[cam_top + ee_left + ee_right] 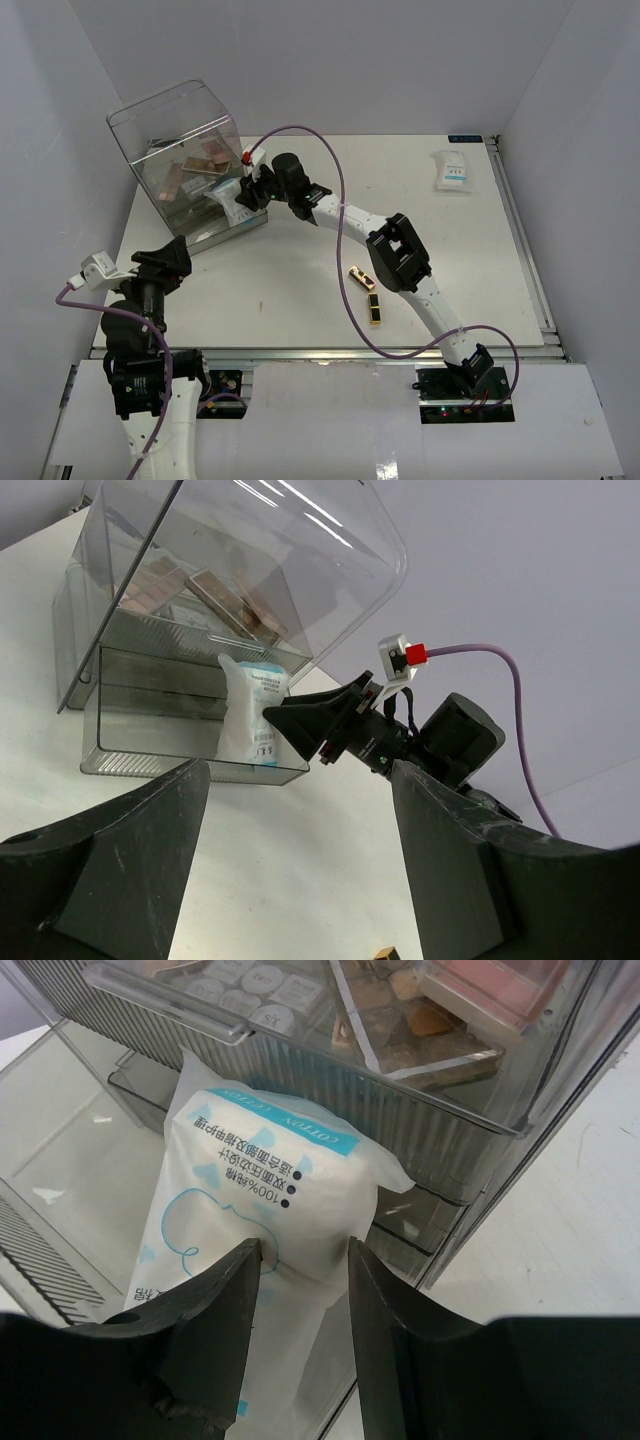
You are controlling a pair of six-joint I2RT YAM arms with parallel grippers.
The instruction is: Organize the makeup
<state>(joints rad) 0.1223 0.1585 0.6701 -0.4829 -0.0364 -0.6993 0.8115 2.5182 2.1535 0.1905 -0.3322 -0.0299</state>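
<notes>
My right gripper (246,190) is shut on a white-blue sachet (262,1175), its fingertips pressing into the bag's lower half. The sachet (248,712) stands upright in the pulled-out lower drawer (180,767) of the clear box (165,120). Pink-brown eyeshadow palettes (450,1005) lie in the box's upper part. A second sachet (452,170) lies at the table's far right. Two black-and-gold lipstick tubes (361,278) (374,308) lie mid-table by the right arm. My left gripper (163,262) hangs open over the near left of the table, holding nothing.
The clear box has its lid (300,550) closed and stands at the far left of the white table (300,290). A purple cable (340,200) loops over the right arm. White walls enclose the table on three sides.
</notes>
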